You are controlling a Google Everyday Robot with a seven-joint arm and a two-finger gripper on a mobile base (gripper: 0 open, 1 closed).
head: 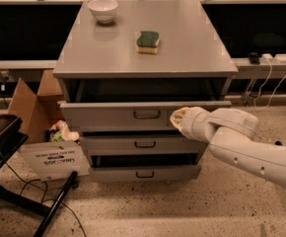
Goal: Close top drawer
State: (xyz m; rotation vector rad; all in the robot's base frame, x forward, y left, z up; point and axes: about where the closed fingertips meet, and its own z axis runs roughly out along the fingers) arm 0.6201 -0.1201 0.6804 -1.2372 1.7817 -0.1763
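- The gripper [176, 118] is seen against the front panel of the top drawer [108, 115], just right of its handle [147, 114]. How wide it is set cannot be told.
- The top drawer is found directly ahead of the gripper, standing partly out of the cabinet [143, 63].
- It is judged a stiff box that slides easily, so no grasp is needed and a flat push beside the handle is advised.
- Three drawers are counted. Above and beyond the gripper, one bowl [102, 10] and one sponge [148, 41] are counted.
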